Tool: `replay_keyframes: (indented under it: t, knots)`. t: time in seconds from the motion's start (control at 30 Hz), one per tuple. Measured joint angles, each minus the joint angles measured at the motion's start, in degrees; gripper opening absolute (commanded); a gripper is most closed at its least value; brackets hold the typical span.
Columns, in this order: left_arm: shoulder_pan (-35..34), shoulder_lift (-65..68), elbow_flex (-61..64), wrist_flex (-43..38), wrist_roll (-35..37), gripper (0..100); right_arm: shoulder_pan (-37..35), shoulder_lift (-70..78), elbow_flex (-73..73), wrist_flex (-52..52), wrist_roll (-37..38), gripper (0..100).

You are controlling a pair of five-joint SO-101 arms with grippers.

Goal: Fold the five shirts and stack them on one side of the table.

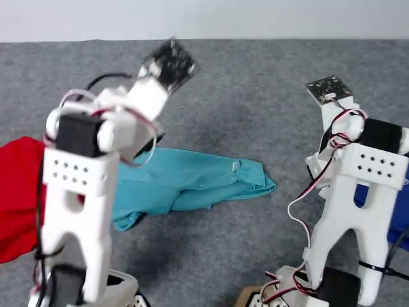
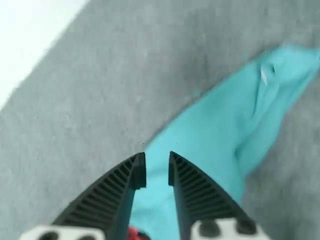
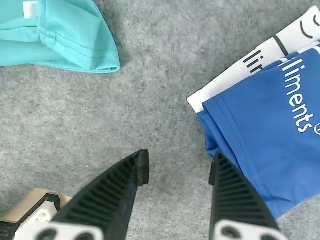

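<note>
A teal shirt (image 1: 192, 182) lies loosely bunched across the middle of the grey table (image 1: 255, 96). My left gripper (image 2: 156, 170) hovers over the teal shirt (image 2: 210, 135) near its far edge, its fingers only narrowly open and nothing between them. A red shirt (image 1: 19, 185) lies at the left edge, partly under the left arm. My right gripper (image 3: 180, 170) stands open above bare table, next to a folded blue shirt (image 3: 270, 130) that rests on a white shirt (image 3: 265, 55). One end of the teal shirt (image 3: 60, 35) lies beyond it.
The blue shirt (image 1: 399, 211) sits at the right edge behind the right arm. A tan block (image 3: 30, 200) lies by the right arm's base. Open grey table stretches along the far side.
</note>
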Motion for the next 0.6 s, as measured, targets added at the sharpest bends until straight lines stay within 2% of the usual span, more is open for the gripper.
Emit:
replay_keyframes:
  t: [0.2, 0.37, 0.6]
  knots:
    - [-6.2, -12.1, 22.2, 0.0, -9.5, 14, 0.0, 0.0, 0.0, 0.0, 0.0, 20.0]
    - [-12.6, -14.7, 38.4, -0.1, -17.9, 14, 0.0, 0.0, 1.3, 0.0, -0.4, 20.1]
    - [-21.5, -14.7, 52.8, -9.7, -27.8, 14, 0.0, 0.0, 5.8, 0.0, -3.3, 20.0]
